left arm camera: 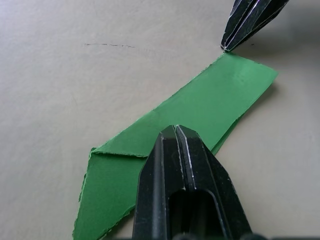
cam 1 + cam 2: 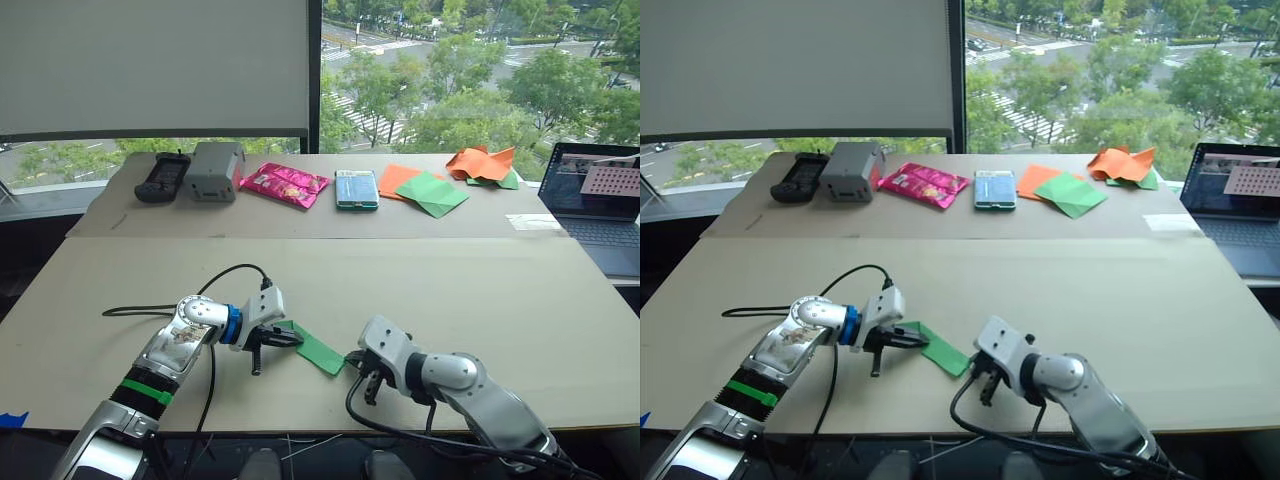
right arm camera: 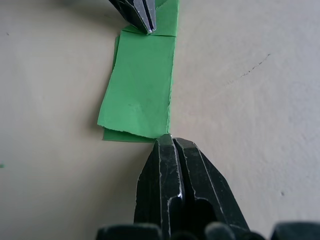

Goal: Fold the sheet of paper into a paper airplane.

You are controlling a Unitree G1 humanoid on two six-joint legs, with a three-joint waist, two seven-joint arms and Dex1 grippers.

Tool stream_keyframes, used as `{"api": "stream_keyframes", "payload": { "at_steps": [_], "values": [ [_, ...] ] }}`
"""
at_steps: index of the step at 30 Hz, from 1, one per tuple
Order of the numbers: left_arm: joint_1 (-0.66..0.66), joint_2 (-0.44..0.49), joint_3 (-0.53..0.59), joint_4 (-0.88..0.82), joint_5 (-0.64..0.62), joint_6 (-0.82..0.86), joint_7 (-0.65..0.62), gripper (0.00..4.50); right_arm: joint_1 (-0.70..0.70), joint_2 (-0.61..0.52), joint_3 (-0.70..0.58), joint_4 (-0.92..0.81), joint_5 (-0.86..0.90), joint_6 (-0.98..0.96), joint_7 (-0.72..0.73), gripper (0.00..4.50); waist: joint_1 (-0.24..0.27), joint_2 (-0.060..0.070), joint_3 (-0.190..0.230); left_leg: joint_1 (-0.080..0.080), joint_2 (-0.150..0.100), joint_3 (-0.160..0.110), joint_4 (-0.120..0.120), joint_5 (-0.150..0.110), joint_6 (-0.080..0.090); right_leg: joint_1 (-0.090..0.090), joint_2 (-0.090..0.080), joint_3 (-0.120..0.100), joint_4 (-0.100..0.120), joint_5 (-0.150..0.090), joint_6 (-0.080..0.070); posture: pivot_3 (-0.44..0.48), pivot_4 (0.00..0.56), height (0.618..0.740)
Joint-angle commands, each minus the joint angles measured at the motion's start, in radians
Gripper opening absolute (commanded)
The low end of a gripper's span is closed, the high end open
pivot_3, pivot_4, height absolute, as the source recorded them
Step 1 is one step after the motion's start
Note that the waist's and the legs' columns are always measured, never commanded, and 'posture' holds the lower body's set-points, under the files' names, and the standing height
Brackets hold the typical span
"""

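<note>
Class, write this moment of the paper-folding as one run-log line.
stage: mid-fold | folded green paper: narrow strip, flat on table | left gripper: shut, tips pressing paper | right gripper: shut, tip at paper's corner

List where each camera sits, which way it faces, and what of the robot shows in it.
Left eye view: on the head, looking forward and down over the table; both arms show, the left gripper and right gripper at the ends of the folded green paper.
Right eye view: beside it, same scene.
Left wrist view: along the shut left jaws pressing the paper, facing the right gripper's tip.
Right wrist view: along the shut right jaws at the paper's edge, facing the left gripper.
Shared: both wrist views show the same paper and the opposite gripper.
</note>
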Motion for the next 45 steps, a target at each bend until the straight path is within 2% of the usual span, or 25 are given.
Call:
{"api": "stream_keyframes", "payload": {
  "at_steps": [1,9,13,18,25,31,39,45],
  "values": [
    [0.005,0.002,-0.03,0.038,0.037,0.002,-0.006,0.0,0.044,-0.048,0.01,0.034,-0.007,0.089,-0.002,0.02,0.0,-0.001,0.0,0.0,0.0,0.0,0.0,0.0,0.0,0.0,0.0,0.0,0.0,0.0,0.0,0.0,0.15,0.718],
    [0.0,0.001,-0.03,0.048,0.037,-0.005,-0.01,0.0,-0.034,0.088,-0.128,-0.055,0.099,-0.022,-0.023,0.02,-0.004,0.0,0.004,-0.002,0.0,0.0,0.0,0.0,0.0,-0.004,-0.001,-0.001,0.0,0.0,0.0,0.0,0.15,0.718],
    [0.0,0.001,-0.029,0.048,0.037,-0.005,-0.011,0.0,-0.049,0.144,-0.069,-0.058,0.101,-0.084,-0.03,0.02,-0.005,0.0,0.004,-0.003,0.0,0.0,0.0,0.0,0.0,-0.005,0.0,-0.001,0.0,0.0,0.0,0.0,0.15,0.718],
    [0.005,0.0,-0.029,0.036,0.036,0.001,-0.007,0.0,-0.073,0.176,0.019,0.058,0.037,-0.133,-0.055,0.02,-0.006,0.0,0.004,-0.003,0.0,0.0,-0.001,0.0,0.0,-0.005,0.0,0.0,0.0,0.0,0.0,0.0,0.15,0.718],
    [-0.008,0.002,-0.019,0.02,0.024,0.019,-0.009,0.0,-0.084,0.14,0.086,0.196,-0.019,-0.058,-0.054,0.02,-0.008,0.0,0.003,-0.002,0.0,0.0,-0.001,0.0,0.0,-0.005,0.001,0.0,0.001,0.0,0.0,0.0,0.15,0.718],
    [-0.053,-0.013,0.012,-0.005,-0.026,0.081,-0.019,0.0,-0.079,0.131,0.105,0.184,-0.012,-0.018,-0.04,0.02,-0.007,0.0,0.003,-0.002,0.0,0.0,-0.001,0.0,0.0,-0.005,0.001,0.0,0.001,0.0,0.0,0.0,0.15,0.718],
    [-0.1,-0.062,-0.017,0.059,0.0,0.059,-0.017,0.0,-0.087,0.129,0.129,0.184,-0.015,0.003,-0.039,0.02,-0.008,0.0,0.004,-0.002,0.0,0.0,-0.001,0.0,0.0,-0.005,0.001,0.0,0.001,0.0,0.0,0.0,0.15,0.718],
    [-0.102,-0.053,-0.054,0.13,0.059,-0.01,-0.035,0.0,-0.092,0.13,0.124,0.174,-0.011,0.016,-0.044,0.02,-0.008,0.0,0.003,-0.001,0.0,-0.001,-0.001,0.0,0.0,-0.005,0.002,0.0,0.001,0.0,0.0,0.0,0.15,0.718]
  ]
}}
